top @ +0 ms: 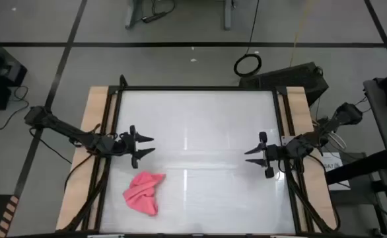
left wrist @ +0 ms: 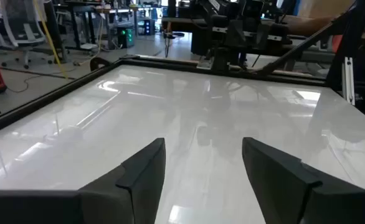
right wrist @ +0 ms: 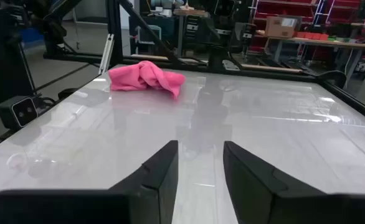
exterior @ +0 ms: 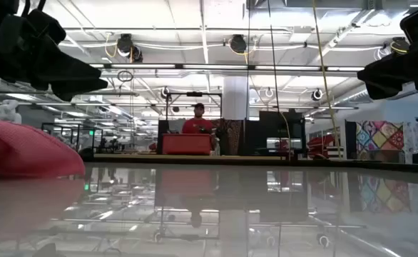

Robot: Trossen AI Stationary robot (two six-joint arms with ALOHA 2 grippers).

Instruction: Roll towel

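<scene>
While the one soft, plain pink-red towel (top: 144,192) lies crumpled near the white table's (top: 200,125) front-left edge, rolling looks not yet begun. Next it wants spreading flat. Two grippers hover apart from it, fingers parted, empty: left gripper (top: 146,147) nearest, right gripper (top: 254,155) opposite.

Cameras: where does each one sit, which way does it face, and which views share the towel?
High: overhead, straight down; both arms, towel.
Low: table height, facing the room; dark arm parts above, towel near.
Left wrist: past its open left gripper across the table.
Right wrist: past the open right gripper toward the towel.
</scene>
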